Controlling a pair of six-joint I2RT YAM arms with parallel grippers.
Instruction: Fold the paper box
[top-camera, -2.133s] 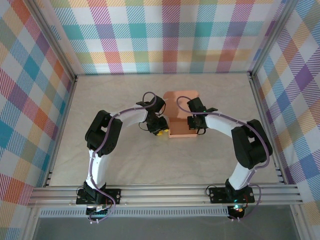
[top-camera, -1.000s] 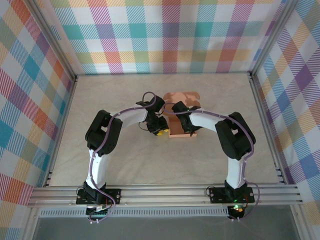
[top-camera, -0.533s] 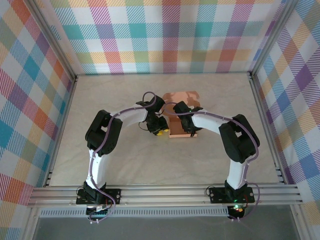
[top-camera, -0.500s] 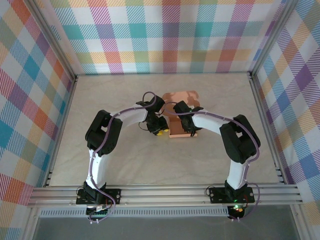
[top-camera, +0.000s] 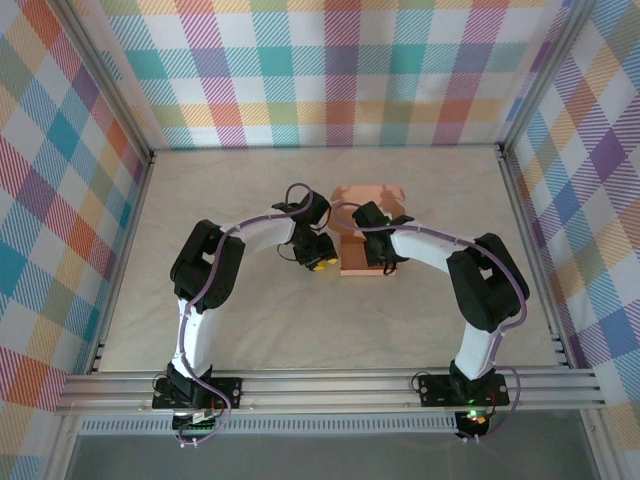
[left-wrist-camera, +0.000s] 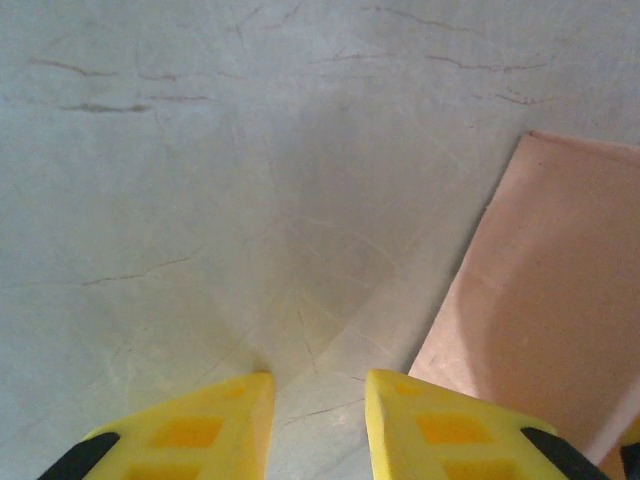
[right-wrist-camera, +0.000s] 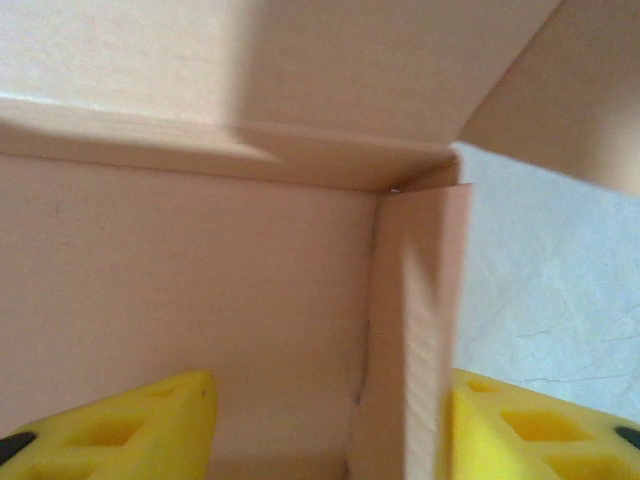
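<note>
top view: one salmon paper box (top-camera: 356, 255) sits mid tabletop (top-camera: 240, 190), between the two arms, long axis running from the near edge toward the far wall. its far flap is lifted and looks wavy, shape hard to read. the right arm (top-camera: 430, 240) lies over the box's right half and hides it. the left pincer (top-camera: 320, 263) shows as a small yellow spot just left of the box's near end; gap too small to judge here. left wrist view: two yellow fingers (left-wrist-camera: 200, 425), cut off at the bottom, a little apart with nothing but bare tabletop between them. the box's flat edge lies just right of the right-hand finger, and contact is unclear. right wrist view: right pincer (right-wrist-camera: 330, 388) spread wide, two fingers cut off at the bottom, one over the box's inner floor, the other outside over the tabletop. an upright side wall stands between them, close against the outer finger, not squeezed. one folded corner is visible and the far wall is partly shadowed.
</note>
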